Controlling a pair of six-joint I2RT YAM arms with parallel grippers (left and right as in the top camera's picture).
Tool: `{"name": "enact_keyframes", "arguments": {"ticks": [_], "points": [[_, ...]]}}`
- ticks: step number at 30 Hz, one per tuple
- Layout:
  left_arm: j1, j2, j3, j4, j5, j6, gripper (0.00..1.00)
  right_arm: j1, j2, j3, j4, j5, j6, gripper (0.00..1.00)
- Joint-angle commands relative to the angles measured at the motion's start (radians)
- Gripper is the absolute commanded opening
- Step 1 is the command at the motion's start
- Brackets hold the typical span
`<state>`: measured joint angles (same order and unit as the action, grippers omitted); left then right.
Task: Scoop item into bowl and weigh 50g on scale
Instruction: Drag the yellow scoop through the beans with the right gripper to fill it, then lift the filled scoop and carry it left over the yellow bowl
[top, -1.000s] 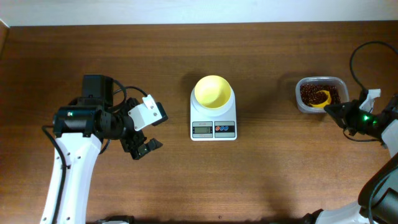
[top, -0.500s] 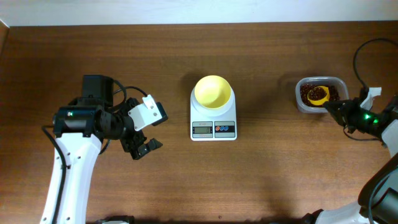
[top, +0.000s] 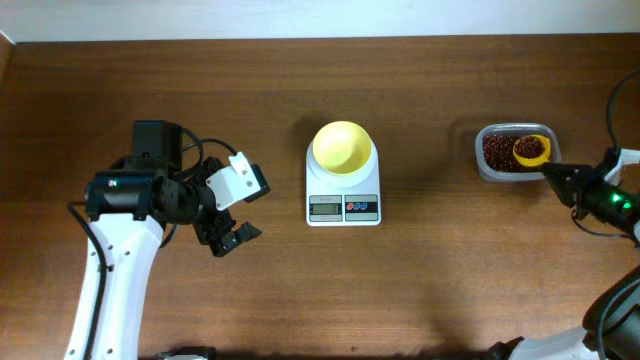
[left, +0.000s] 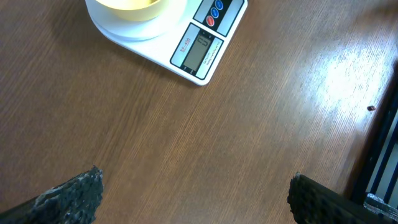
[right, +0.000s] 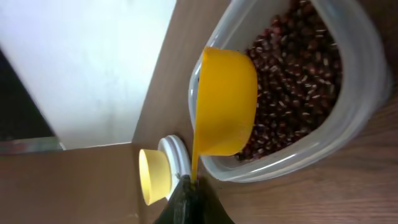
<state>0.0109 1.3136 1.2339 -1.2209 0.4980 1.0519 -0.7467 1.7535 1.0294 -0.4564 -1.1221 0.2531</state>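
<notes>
The pale-yellow bowl (top: 342, 148) sits empty on the white scale (top: 343, 203) at the table's centre; both also show in the left wrist view, the bowl (left: 127, 7) at the top edge and the scale (left: 199, 50) below it. Red-brown beans (top: 497, 152) fill a clear tub (top: 485, 170) at the right. My right gripper (top: 562, 175) is shut on the handle of a yellow scoop (top: 531, 150), held over the tub's right side. In the right wrist view the scoop (right: 225, 102) hangs above the beans (right: 292, 81). My left gripper (top: 228, 240) is open and empty, left of the scale.
A small dark speck (left: 371, 107) lies on the table near its right edge in the left wrist view. A black cable (top: 622, 95) loops at the far right. The back wall is white.
My right gripper has drawn back to the right and lifted the scoop out of the beans, from the tub's middle to its right side. The left arm has not moved.
</notes>
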Motion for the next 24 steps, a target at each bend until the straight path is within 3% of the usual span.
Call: {"name": "enact_keyframes", "arguments": {"ticks": [1, 10, 24], "points": [[0.005, -0.004, -0.006, 0.001, 0.018, 0.009, 0.99, -0.006, 0.003, -0.008, 0.003, -0.108, -0.010, 0.04], [0.005, -0.004, -0.006, 0.001, 0.018, 0.009, 0.99, 0.044, 0.003, -0.008, 0.003, -0.214, -0.009, 0.04], [0.005, -0.004, -0.006, 0.001, 0.018, 0.009, 0.99, 0.458, 0.003, -0.008, 0.009, -0.236, 0.023, 0.04]]}}
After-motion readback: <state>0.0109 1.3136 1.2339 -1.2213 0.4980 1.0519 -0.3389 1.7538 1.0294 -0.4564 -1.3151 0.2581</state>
